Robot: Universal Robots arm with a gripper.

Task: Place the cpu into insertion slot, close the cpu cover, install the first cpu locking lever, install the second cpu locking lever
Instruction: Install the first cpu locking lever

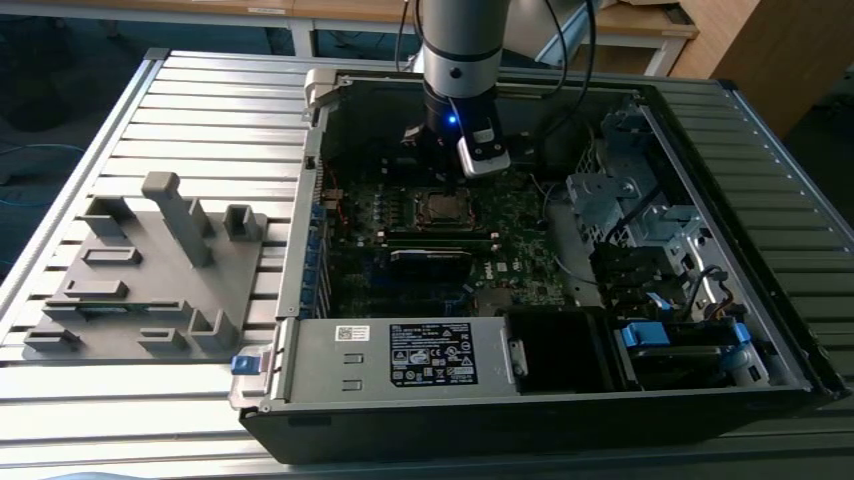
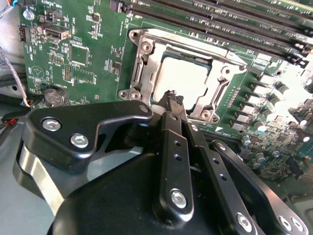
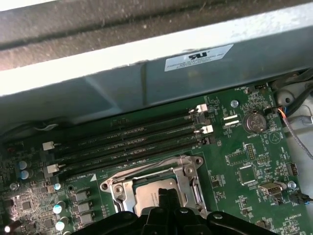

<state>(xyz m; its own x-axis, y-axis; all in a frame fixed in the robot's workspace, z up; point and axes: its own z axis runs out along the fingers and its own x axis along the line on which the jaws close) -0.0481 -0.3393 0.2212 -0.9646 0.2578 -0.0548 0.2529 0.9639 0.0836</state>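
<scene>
The cpu [image 2: 182,78], a small flat square chip with a dull silver-grey metal top, lies seated in the insertion slot [image 2: 142,73], the silvery-rimmed square socket on the green circuit board [image 2: 93,39]. The black gripper [image 2: 172,100] hovers just above the chip's near edge, its fingertips pressed together and gripping nothing, beside the long black memory slots [image 3: 132,142]

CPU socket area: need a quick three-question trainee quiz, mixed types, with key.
1. True or false: the cpu already lies in the insertion slot.
2. In both wrist views the gripper is nearest to: A) the coin battery B) the cpu C) the power supply.
3. Fill in: the long black memory slots lie between the insertion slot and the case ____.

Key: 1 true; 2 B; 3 wall.
</scene>
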